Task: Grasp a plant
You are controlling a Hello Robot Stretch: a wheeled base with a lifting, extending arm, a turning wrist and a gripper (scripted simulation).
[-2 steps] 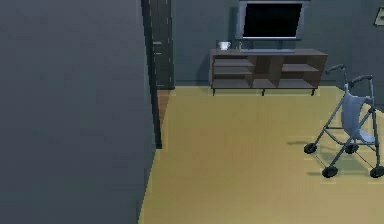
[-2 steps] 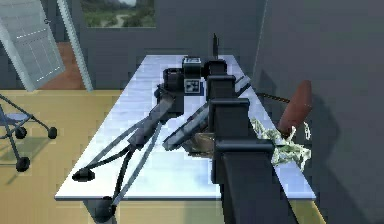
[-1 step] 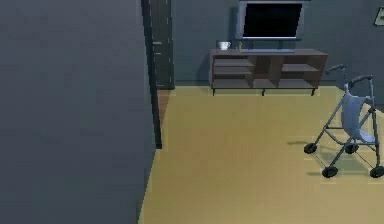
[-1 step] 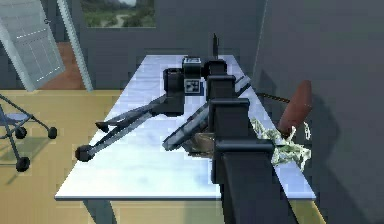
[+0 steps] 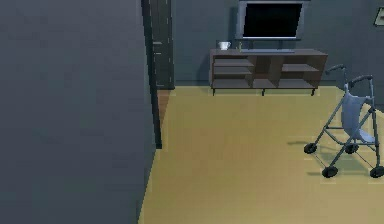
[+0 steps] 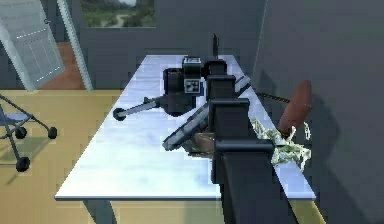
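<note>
A plant stands at the right edge of a pale table in the arm side view: a brown pot with pale green-white leaves spreading below it. My dark arm rises over the table just left of the plant. The gripper points left from the white marked squares, well away from the plant. Bare tabletop lies behind its far end, and it holds nothing. A grey elongated thing lies close against the arm's left side.
A blue-grey walker stands on the tan floor at the forward view's right, and its wheels appear left of the table. A low shelf unit with a TV lines the far wall. A dark wall fills the left.
</note>
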